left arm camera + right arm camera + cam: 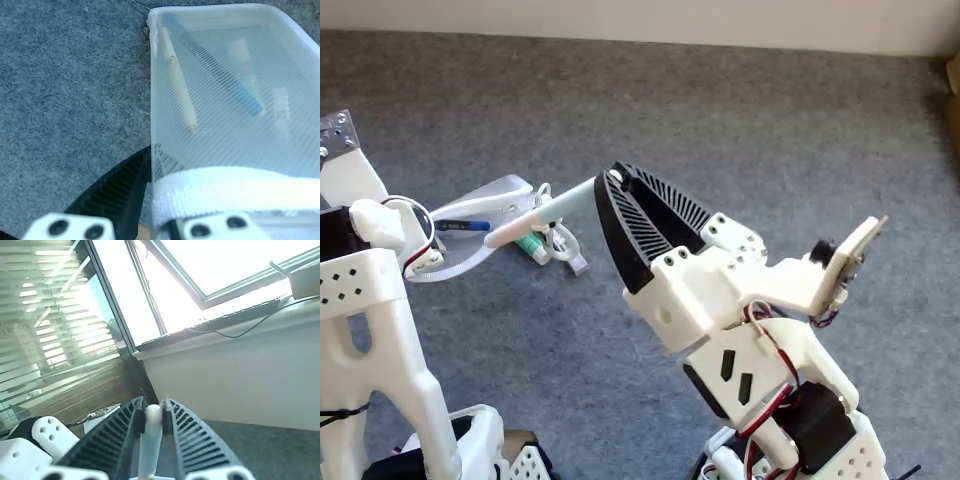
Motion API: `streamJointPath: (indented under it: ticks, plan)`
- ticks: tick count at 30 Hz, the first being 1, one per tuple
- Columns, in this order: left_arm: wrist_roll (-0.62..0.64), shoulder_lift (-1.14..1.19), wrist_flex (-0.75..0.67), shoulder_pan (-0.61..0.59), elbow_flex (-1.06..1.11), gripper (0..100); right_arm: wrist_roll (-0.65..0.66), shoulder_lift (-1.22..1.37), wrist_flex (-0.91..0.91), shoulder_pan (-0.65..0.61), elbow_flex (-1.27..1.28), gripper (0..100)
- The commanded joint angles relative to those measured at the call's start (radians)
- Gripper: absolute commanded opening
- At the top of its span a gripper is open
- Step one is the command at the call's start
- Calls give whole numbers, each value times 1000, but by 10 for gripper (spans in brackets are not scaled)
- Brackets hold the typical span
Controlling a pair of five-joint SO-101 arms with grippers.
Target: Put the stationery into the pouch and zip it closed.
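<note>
- Left gripper [155, 210]: clenched on one edge of the translucent white ribbed plastic pouch [225, 100]. I see the black ribbed jaw at the pouch's outer side, and the pouch edge runs into the gap beside it.
- In the high view the pouch [490, 200] sits at the left of the scene, just beside the left arm. It is raised off the grey carpet [720, 120].
- Pouch contents, seen through the wall from the left wrist: a slim cream-coloured pencil [180, 90] lying slantwise near the pouch's side edge. A blue pen [245, 95] lies beside it, also slanted. The two are apart.
- Right gripper [615, 185]: grasping a pale mint-and-white pen-shaped stick [560, 208]. In the right wrist view the black ribbed jaws of the right gripper [152, 407] stand closed on either side of the stick [149, 440], with its rounded end poking out at their tips.
- In the high view the stick runs from the right gripper down-left toward the pouch, and its white far end overlaps the pouch's near edge. I cannot tell whether that end is inside the pouch or only in front of it.
- A small green stationery item [530, 246] lies just under the stick, inside the pouch.
</note>
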Motion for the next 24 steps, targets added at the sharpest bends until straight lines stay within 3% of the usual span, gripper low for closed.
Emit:
streamJointPath:
  ticks: [1,7,17,24]
  plan:
    - [8,13,-12,-18,38,7,17,-8,-56,-13,-2,8]
    - [8,13,-14,-16,38,7,17,-8,-82,-13,53,8]
    - [8,13,-14,-16,38,7,17,-8,-504,-15,255,8]
    - [8,15,-14,-13,38,7,17,22,-533,-140,259,8]
